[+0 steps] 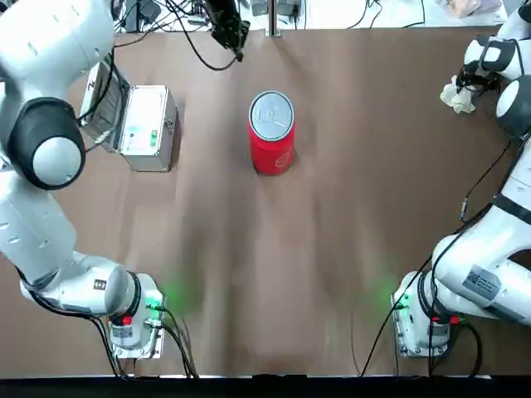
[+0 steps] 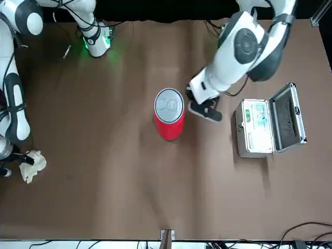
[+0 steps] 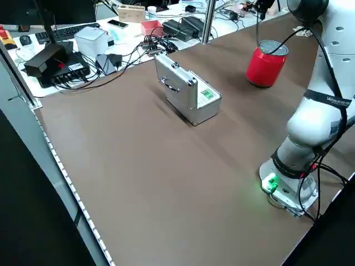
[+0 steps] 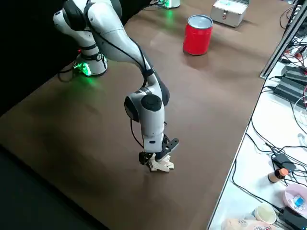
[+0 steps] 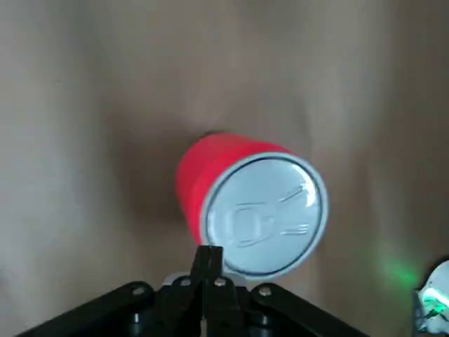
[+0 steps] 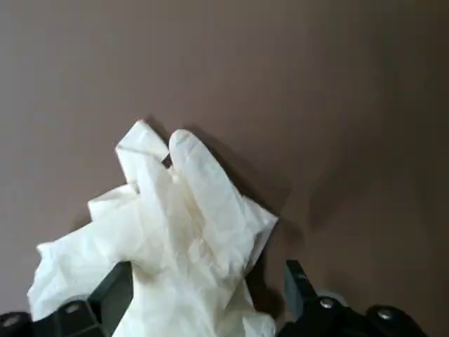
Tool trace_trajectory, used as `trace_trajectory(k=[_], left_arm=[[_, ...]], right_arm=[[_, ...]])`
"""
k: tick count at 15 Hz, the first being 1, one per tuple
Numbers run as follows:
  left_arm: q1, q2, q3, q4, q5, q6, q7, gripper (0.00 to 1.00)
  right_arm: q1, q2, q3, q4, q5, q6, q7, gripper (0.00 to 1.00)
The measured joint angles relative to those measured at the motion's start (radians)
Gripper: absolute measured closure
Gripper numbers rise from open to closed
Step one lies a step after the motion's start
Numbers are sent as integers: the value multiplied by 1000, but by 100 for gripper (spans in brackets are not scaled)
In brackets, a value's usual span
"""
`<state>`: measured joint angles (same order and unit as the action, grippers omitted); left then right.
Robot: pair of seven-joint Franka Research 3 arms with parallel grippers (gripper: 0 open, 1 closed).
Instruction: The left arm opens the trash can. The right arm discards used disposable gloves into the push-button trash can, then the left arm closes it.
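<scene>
Opening looks next—left pincer point(image 5: 208, 254), closed, empty, must press the trash can's lid point(image 5: 270, 214); right pincer point(image 6: 209, 270), wide open at the disposable gloves point(image 6: 189, 232), must grip.

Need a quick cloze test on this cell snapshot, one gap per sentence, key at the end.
1. The trash can is coloured ____ below its round lid.
2. The left gripper, near the can's lid, has its fingers ____.
3. The right gripper, at the gloves, has its fingers ____.
4. The lid of the silver case stands ____.

Key: red; shut; open; open
</scene>
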<state>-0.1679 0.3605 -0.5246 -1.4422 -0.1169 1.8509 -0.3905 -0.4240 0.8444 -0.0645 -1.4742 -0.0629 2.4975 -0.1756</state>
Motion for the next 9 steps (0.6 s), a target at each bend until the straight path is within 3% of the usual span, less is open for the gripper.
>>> trace_trajectory(k=[5,8,9], left_arm=[[-89,63,1,-1,3,107,-70,99],[-135,102,2,-2,60,163,-130,99],[-152,117,2,-2,79,185,-147,99]], right_arm=[[2,25,8,1,1,37,30,7],[3,25,11,2,1,37,74,15],[4,25,12,2,1,37,88,22]])
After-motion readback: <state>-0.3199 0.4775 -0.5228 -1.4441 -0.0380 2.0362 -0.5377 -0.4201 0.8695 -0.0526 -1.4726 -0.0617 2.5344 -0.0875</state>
